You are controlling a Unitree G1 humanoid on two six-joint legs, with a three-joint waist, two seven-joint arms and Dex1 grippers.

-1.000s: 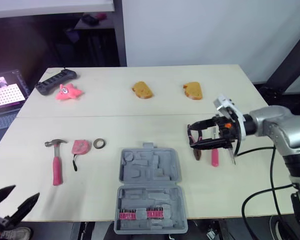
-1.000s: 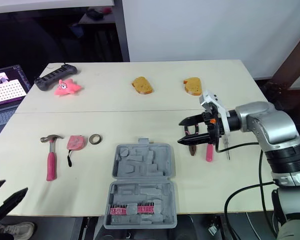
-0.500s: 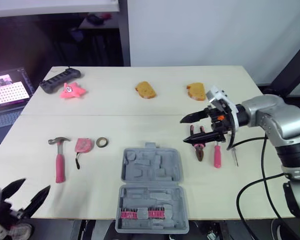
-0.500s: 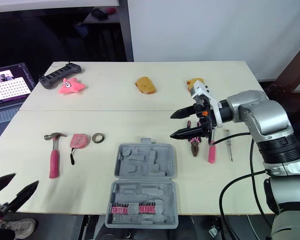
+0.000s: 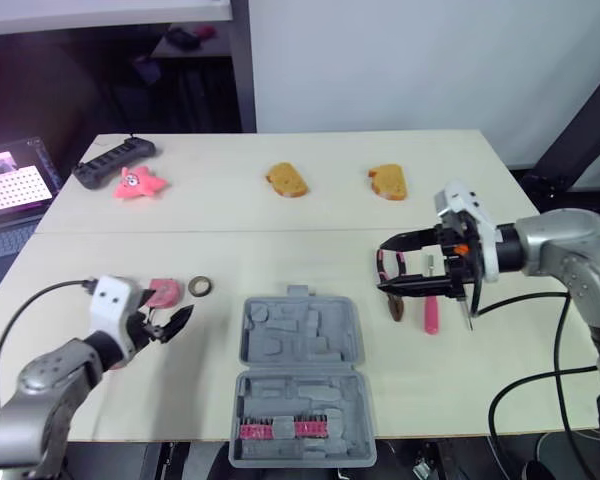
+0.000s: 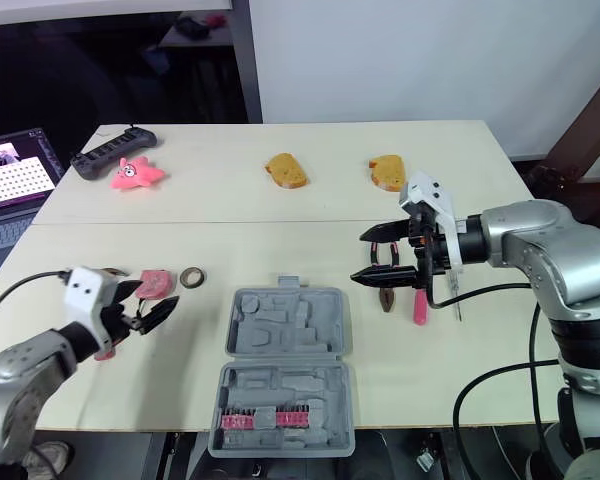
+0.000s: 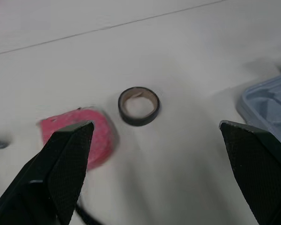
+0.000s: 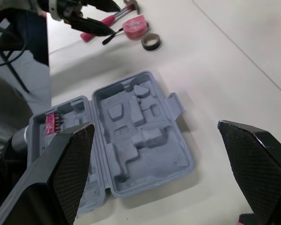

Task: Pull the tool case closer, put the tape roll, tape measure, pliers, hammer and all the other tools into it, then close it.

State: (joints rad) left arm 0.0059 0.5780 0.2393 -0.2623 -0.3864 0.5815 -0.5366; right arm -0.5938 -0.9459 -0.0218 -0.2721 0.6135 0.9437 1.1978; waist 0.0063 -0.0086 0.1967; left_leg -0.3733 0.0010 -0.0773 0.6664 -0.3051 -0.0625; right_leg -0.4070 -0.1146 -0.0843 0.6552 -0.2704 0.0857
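i'm bringing my left hand (image 5: 168, 322) in, spread wide and empty, tape roll (image 7: 139, 106) just ahead, tape measure (image 7: 101, 137) beside it; loading is beginning.

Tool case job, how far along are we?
Done: the tool case lies open at the near edge of the table. In hand: nothing yet; the open left gripper hovers by the tape measure, the open right gripper near the pliers. Left: loading the tape roll and the other tools, then closing the case.

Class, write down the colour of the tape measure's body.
Pink. The tape measure shows best in the left wrist view.
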